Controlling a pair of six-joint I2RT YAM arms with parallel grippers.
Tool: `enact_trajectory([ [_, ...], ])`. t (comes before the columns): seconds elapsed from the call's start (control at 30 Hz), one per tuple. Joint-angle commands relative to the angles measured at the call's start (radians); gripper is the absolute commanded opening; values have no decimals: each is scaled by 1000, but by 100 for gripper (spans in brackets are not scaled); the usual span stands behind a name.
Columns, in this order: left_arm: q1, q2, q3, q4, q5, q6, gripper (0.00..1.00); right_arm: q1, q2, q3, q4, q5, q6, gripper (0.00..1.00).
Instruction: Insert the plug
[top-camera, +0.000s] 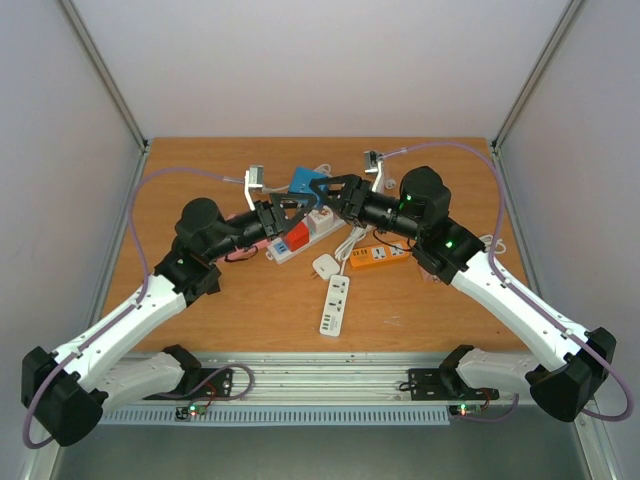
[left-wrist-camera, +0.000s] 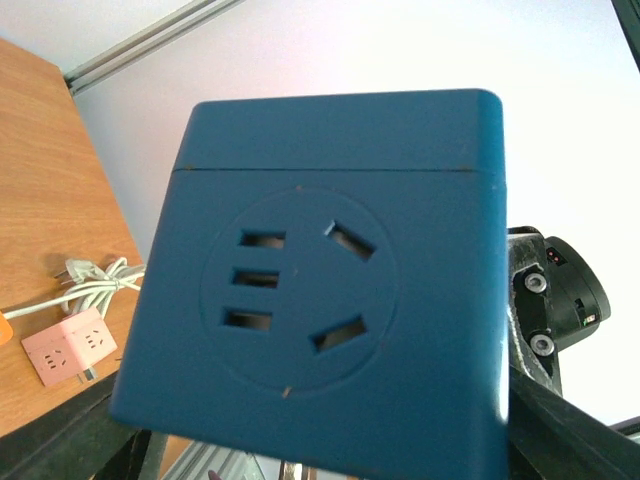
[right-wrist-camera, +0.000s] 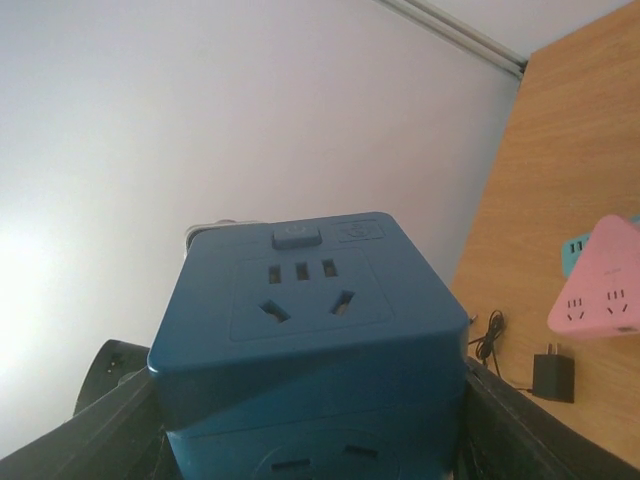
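Note:
A blue cube socket (top-camera: 303, 181) is held up above the table's middle, between both arms. In the right wrist view the cube (right-wrist-camera: 310, 320) sits between my right gripper's (right-wrist-camera: 315, 455) dark fingers (right-wrist-camera: 510, 420), which press its two sides; its top face has a button and small slots. My right gripper (top-camera: 326, 189) is shut on it. In the left wrist view one socket face of the cube (left-wrist-camera: 320, 280) fills the frame. My left gripper (top-camera: 287, 206) is right beside the cube, with fingers (left-wrist-camera: 60, 445) by its lower corners; their grip is hidden. No plug shows clearly in either gripper.
Below the arms lie a red-and-white power strip (top-camera: 298, 236), a white power strip (top-camera: 335, 305), an orange strip (top-camera: 375, 257) and a small white adapter (top-camera: 324, 266). White plugs (top-camera: 254, 178) lie at the back. A pink cube socket (left-wrist-camera: 70, 345), a pink socket (right-wrist-camera: 600, 285) and a black adapter (right-wrist-camera: 553, 377) rest on the table.

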Motion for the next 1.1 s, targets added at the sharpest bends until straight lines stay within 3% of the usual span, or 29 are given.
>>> enact_trajectory([
  [0.0,-1,3,3,58,-57,22,77,6,-40,3,80,-61,20,53],
  [0.27,-1,-1,-8,89,-74,74,67,5,-59,8,22,-101,0,54],
  [0.5,1,-18,-15,79,-91,160,73,4,-73,5,-11,-140,12,55],
  [0.63,1,-16,-40,174,-93,172,73,-6,-69,-14,56,-174,57,54],
  [0.77,1,-2,-64,276,-87,164,57,-12,-62,-27,97,-197,77,55],
  [0.87,1,14,-69,306,-69,155,47,-14,-66,-19,53,-194,40,62],
  [1.07,1,5,-75,267,-17,211,41,-38,-119,43,-197,-132,-246,94],
])
